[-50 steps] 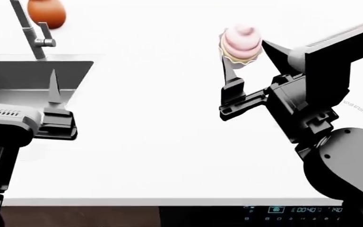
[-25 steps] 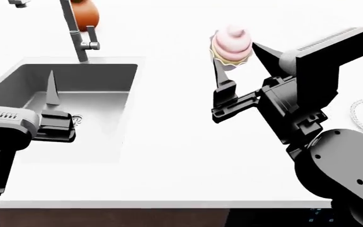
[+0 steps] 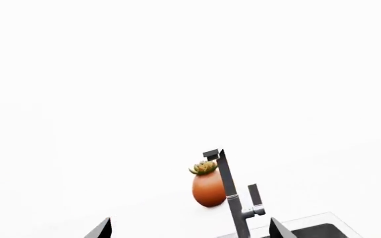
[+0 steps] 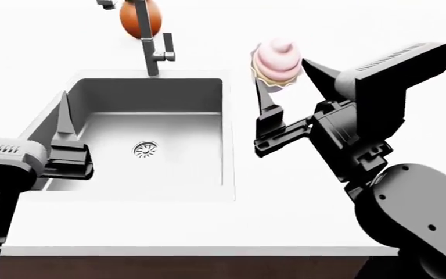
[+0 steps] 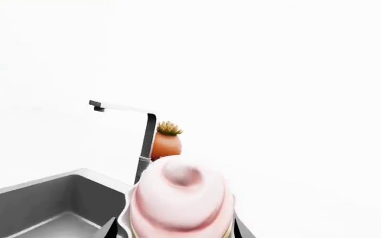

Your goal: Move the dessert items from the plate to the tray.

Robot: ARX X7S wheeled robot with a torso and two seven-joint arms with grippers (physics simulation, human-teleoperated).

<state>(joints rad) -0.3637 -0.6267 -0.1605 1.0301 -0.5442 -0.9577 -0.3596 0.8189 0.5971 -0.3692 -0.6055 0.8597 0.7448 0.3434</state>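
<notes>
A pink-swirl frosted cupcake [image 4: 277,61] in a pale wrapper hangs in the air over the white counter, just right of the sink. My right gripper [image 4: 283,77] is shut on it, one finger on each side of the wrapper. The right wrist view is filled low down by the same cupcake [image 5: 180,198], with the right gripper [image 5: 177,234] around its base. At the sink's left edge my left gripper [image 4: 64,122] stands open and holds nothing; in the left wrist view the left gripper [image 3: 190,232] shows its tips far apart. The plate, the tray and the other dessert item are out of view.
A steel sink [image 4: 207,99] with a drain [image 4: 144,149] is set into the white counter [image 4: 285,215]. Behind it stand a grey faucet [image 4: 151,55] and an orange-brown pot [image 4: 140,17] with a green plant. The counter's front edge [image 4: 192,250] is close to me.
The view has swung left: the sink now shows whole and the patterned rim at the right edge has left the picture. The right gripper still holds the cupcake, slightly further left.
</notes>
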